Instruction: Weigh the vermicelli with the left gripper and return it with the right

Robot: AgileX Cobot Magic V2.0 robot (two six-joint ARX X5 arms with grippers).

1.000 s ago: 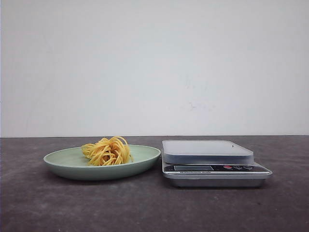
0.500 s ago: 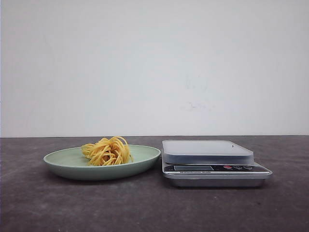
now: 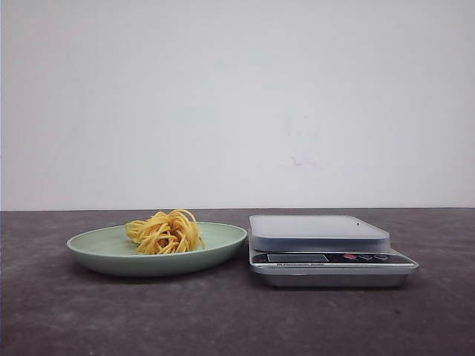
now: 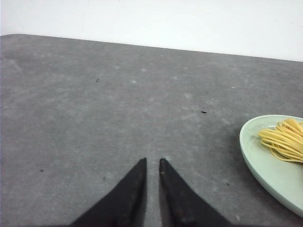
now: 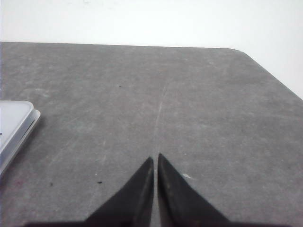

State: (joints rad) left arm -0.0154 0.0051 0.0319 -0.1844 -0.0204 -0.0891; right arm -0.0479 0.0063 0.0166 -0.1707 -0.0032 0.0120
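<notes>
You're looking at a dark grey table [image 3: 223, 319] with two things resting directly on it: a pale green plate [image 3: 96, 252] on the left, and a silver kitchen scale [image 3: 326, 248] just beside it.

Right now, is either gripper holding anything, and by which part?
Nothing is held. The left gripper and right gripper are nearly closed on empty air; the vermicelli lies untouched on the plate.
</notes>
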